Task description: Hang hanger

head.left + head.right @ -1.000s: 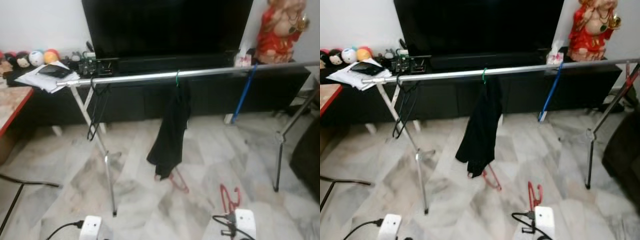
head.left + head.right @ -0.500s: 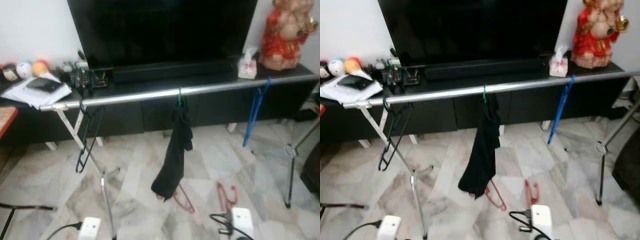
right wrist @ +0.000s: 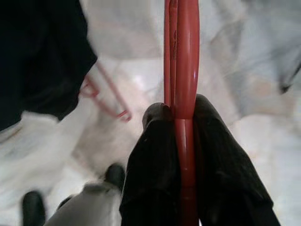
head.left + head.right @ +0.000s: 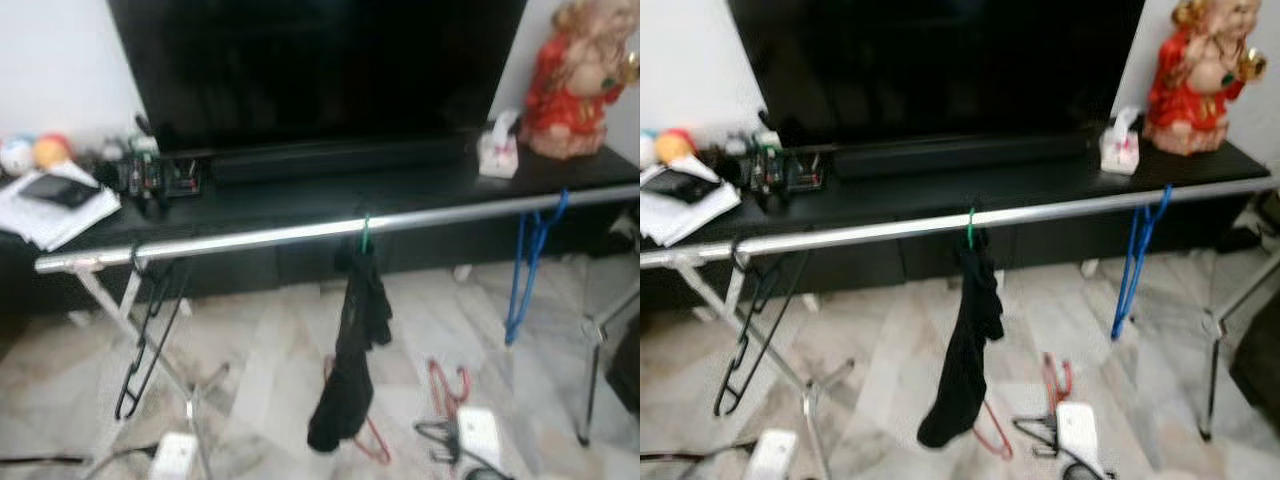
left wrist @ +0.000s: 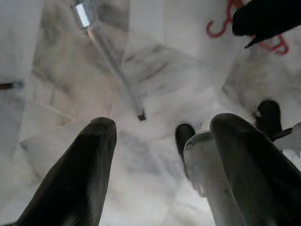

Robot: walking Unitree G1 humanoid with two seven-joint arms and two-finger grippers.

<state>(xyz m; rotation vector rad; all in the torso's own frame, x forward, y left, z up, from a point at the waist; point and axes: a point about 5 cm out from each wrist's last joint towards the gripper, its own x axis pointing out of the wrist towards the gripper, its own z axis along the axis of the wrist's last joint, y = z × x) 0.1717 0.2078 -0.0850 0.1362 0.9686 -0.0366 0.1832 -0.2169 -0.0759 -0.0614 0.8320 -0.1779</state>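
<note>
— Where's the red hanger (image 3: 181,56)?
— Clamped between the right tool's (image 3: 181,115) closed fingers, low over the marble floor (image 4: 270,350).
— Room on the rail (image 4: 260,237)?
— Bare stretches either side of the black garment (image 4: 355,360).
— Left tool (image 5: 160,136)?
— Spread apart, holding nothing.

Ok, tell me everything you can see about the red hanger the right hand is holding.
The red plastic hanger is clamped between the two black fingers of the right hand, which are shut on it. Its glossy bar looks doubled, two thin strands lying side by side, and runs straight along the fingers and out past their tips. It hangs in the air above the pale marble floor, apart from the black garment nearby. Its hook cannot be made out.
</note>
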